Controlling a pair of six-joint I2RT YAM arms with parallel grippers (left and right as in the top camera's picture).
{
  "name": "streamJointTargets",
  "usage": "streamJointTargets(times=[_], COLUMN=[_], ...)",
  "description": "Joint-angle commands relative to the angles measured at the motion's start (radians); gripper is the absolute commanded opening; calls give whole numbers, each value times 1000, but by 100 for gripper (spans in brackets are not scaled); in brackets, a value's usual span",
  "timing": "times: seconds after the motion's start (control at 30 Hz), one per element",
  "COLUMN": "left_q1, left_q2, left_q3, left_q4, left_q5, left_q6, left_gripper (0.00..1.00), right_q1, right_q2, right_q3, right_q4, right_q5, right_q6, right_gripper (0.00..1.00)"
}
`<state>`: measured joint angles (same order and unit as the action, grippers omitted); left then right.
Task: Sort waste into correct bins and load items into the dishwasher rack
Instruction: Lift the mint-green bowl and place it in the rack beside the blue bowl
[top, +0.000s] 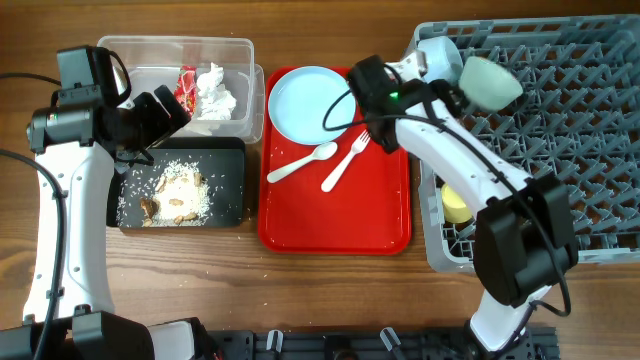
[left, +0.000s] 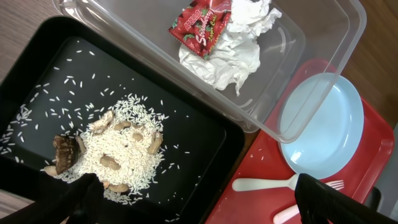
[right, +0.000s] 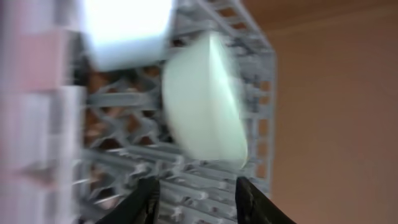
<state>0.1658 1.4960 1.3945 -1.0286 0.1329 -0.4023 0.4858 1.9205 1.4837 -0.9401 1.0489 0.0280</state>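
The pale mint bowl (top: 490, 82) (right: 202, 102) stands on edge in the grey dishwasher rack (top: 590, 120) (right: 205, 180). My right gripper (top: 462, 88) (right: 196, 183) is just short of the bowl, open, with only rack grid between its fingers. A yellow cup (top: 455, 205) lies in the rack's near corner. The light-blue plate (top: 305, 100) (left: 323, 124), white spoon (top: 300, 162) (left: 264, 184) and fork (top: 345, 162) (left: 287, 214) lie on the red tray (top: 335, 225). My left gripper (top: 172, 112) (left: 199, 199) hovers open and empty over the bins.
The clear tub (top: 175, 55) holds the red wrapper (top: 186, 85) (left: 202, 22) and white tissue (top: 215, 92) (left: 227, 53). The black tray (top: 228, 190) (left: 205, 137) holds rice and brown scraps (top: 175, 195) (left: 121, 149). Bare wood shows along the front.
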Motion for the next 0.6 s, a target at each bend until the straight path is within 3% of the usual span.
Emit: streamJointTargets(times=[0.0,0.2,0.37,0.57], left_q1=[5,5,5,5], left_q2=[-6,-6,-6,-6], left_q3=[14,14,14,14], left_q4=[3,2,3,3], left_q5=[12,11,11,12], left_q6=[5,5,5,5], left_gripper=[100,100,100,100], right_q1=[-2,-53,-205,-549], right_q2=[-51,-204,-368,-398], right_q3=[8,43,44,40], right_q4=[14,28,73,68], right_q5=[-188,-374,-558,-981], right_q6=[11,295,427,434], right_gripper=[43,61,73,73])
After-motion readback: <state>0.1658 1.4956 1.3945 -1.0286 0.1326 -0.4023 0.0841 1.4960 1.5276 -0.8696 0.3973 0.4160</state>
